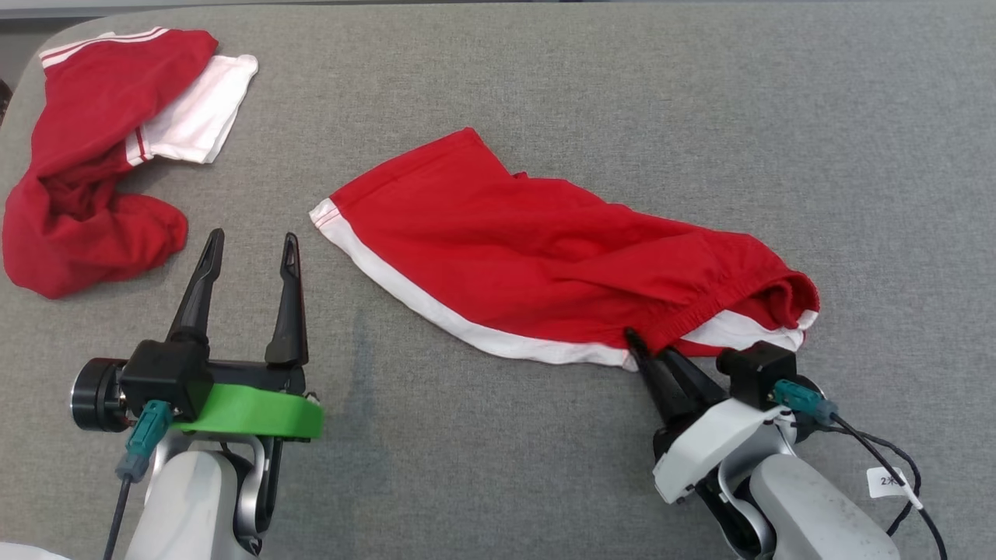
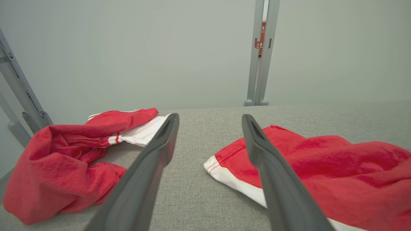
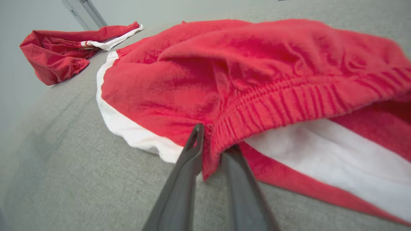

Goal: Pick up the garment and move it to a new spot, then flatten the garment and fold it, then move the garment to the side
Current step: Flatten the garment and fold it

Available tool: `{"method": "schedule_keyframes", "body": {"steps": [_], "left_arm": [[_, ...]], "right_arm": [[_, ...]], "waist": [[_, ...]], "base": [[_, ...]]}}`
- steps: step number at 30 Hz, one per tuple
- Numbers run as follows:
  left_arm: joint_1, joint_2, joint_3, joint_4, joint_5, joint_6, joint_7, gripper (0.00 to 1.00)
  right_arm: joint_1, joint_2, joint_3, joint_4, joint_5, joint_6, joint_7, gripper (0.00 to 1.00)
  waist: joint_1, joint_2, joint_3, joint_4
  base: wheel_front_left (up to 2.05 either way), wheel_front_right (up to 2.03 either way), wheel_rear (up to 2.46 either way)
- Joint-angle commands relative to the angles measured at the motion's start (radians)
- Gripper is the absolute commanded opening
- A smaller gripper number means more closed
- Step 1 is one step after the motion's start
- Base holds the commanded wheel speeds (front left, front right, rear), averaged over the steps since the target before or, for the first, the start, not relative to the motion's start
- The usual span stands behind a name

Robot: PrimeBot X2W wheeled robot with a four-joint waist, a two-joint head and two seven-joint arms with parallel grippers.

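Far L of the bench (image 1: 700, 93): a second red-and-white piece (image 1: 85, 194), bunched up, well apart from the job. L jaws stand wide apart w/ nothing between them, over bare bench top on the robot's side, just L of a white hem (image 1: 420, 297).

The garment (image 1: 545, 249) = red shorts w/ white trim, lying mid-to-R, slanting from the far-L leg opening to the near-R waistband (image 3: 289, 104). R jaws are nearly together, clamped on the waistband's near corner, a fold of red cloth pinched between.

Handling, prob.: light, thin, fully limp, so it will drape & drag and not hold shape. A one-corner lift will likely let it hang & twist. The ribbed elastic band looks the thickest, least slippery part, so a fair hold. The hem corner by the L jaws looks the obvious 2nd grip for spreading flat.

Surface: grey woven cover, some friction, lots of bare area to the R & far side. Room: slanted metal frame (image 2: 19, 86) at L, plain pale wall (image 2: 160, 48), paired upright posts (image 2: 261, 73) w/ a small red sign (image 2: 259, 43).
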Motion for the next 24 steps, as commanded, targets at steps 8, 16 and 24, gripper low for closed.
{"method": "schedule_keyframes", "body": {"steps": [8, 16, 24], "left_arm": [[-0.027, -0.021, 0.017, -0.004, 0.026, -0.011, 0.000, 1.00], [-0.057, -0.046, 0.013, 0.009, 0.038, -0.032, 0.000, 1.00], [-0.035, -0.061, 0.031, 0.018, 0.054, -0.038, 0.000, 1.00]], "right_arm": [[-0.031, -0.116, -0.090, -0.048, 0.033, 0.000, -0.022, 0.00], [-0.107, -0.241, -0.140, -0.014, 0.057, 0.000, -0.002, 0.00], [-0.082, -0.231, -0.149, -0.006, 0.067, 0.000, -0.024, 1.00]], "waist": [[0.0000, 0.0000, 0.020, -0.026], [0.0000, 0.0000, 0.052, -0.019], [0.0000, 0.0000, 0.030, -0.041]], "base": [[0.00, 0.00, 0.00], [0.00, 0.00, 0.00], [0.00, 0.00, 0.00]]}}
